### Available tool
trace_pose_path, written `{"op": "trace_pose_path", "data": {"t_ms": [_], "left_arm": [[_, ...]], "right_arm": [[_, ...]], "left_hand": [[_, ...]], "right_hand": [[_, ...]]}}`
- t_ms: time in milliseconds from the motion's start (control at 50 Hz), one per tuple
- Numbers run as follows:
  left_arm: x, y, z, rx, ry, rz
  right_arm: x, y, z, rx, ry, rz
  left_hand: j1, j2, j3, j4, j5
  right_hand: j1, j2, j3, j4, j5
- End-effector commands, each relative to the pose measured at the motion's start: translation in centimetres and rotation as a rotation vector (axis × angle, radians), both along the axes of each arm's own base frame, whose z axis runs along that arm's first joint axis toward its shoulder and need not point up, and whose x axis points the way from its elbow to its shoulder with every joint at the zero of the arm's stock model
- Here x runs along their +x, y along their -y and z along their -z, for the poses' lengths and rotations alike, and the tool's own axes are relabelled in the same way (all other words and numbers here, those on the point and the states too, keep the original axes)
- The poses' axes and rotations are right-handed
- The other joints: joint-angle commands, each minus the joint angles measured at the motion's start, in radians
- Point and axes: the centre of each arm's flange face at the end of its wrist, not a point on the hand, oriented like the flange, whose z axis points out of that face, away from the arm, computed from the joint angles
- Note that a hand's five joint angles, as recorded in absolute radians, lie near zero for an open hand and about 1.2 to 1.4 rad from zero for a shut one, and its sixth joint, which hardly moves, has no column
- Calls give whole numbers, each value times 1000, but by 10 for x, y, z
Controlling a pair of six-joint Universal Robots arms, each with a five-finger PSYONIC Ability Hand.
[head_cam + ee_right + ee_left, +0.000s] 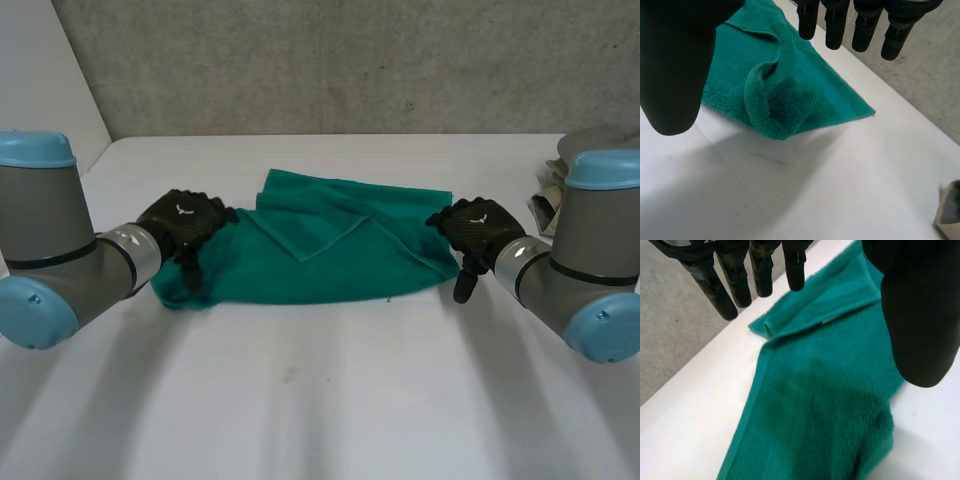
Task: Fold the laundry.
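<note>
Robot lab or test bench, not home. Plain white table (320,400) set against rough grey concrete wall (350,60) at far side. Left arm (60,250) and right arm (590,270), grey with light-blue caps, reach in from near side. Props: green towel (320,250) mid-table, crumpled pale cloth (545,205) at far right.
</note>
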Motion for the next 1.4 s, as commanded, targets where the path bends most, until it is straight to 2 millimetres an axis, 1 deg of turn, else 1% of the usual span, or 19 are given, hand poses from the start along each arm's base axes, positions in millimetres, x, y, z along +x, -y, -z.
{"op": "trace_pose_path", "data": {"t_ms": [20,220,280,300,340,380,420,500,640,720,740,820,880,960,1020,1100,1200,1320,1400], "left_arm": [[-1,3,23,34,86,27],[-9,5,54,98,165,41],[-10,10,59,94,178,28],[-11,11,57,87,178,23],[-11,12,55,81,177,21],[-13,12,51,68,172,26],[-15,12,48,59,170,27],[-16,11,36,33,154,27],[-18,-1,-13,-19,37,26],[-19,-24,-56,-46,-80,45],[-20,-35,-78,-73,-135,53],[-16,-59,-130,-152,-276,48],[-13,-77,-162,-200,-381,50],[-14,-97,-185,-231,-467,76],[-18,-107,-188,-223,-493,97],[-26,-116,-182,-190,-500,117],[-37,-110,-155,-111,-463,87],[-41,-111,-144,-70,-440,63],[-40,-113,-150,-85,-449,57]], "right_arm": [[8,13,21,24,2,-5],[19,23,39,35,17,-10],[21,24,41,32,19,-15],[21,24,42,32,21,-17],[22,24,41,29,24,-18],[22,24,39,23,27,-18],[21,25,36,17,32,-12],[18,24,22,2,59,0],[10,15,-28,-52,143,17],[-1,15,-77,-141,231,38],[-6,15,-99,-185,271,47],[-14,19,-146,-299,364,54],[-12,28,-173,-381,427,51],[2,44,-184,-445,489,23],[17,55,-182,-479,525,-8],[51,66,-157,-491,555,-72],[94,72,-98,-460,573,-141],[129,67,-45,-446,586,-195],[141,55,-37,-395,560,-207]], "left_hand": [[137,135,143,137,135],[187,185,193,187,184],[456,455,462,456,454],[660,659,667,661,658],[829,828,835,829,827],[1008,1006,1014,1008,1005],[1143,1142,1149,1143,1141],[1144,1142,1150,1144,1141],[1144,1142,1150,1144,1141],[1144,1142,1150,1144,1141],[1144,1142,1150,1144,1141],[1144,1142,1150,1144,1141],[1144,1142,1150,1144,1141],[1144,1142,1150,1144,1141],[1144,1142,1150,1144,1141],[1144,1142,1150,1144,1141],[1144,1142,1150,1144,1141],[1144,1142,1150,1144,1141],[1144,1142,1150,1144,1141]], "right_hand": [[128,139,140,136,125],[442,453,454,450,439],[568,580,580,576,565],[708,719,720,716,705],[841,852,853,849,838],[1163,1174,1174,1171,1159],[1177,1188,1188,1185,1173],[1177,1188,1188,1185,1173],[1177,1188,1188,1185,1173],[1177,1188,1188,1185,1173],[1177,1188,1188,1185,1173],[1177,1188,1188,1185,1173],[1177,1188,1188,1185,1173],[1177,1188,1188,1185,1173],[1177,1188,1188,1185,1173],[1177,1188,1188,1185,1173],[1177,1188,1188,1185,1173],[1176,1188,1188,1184,1173],[69,81,81,78,66]]}}
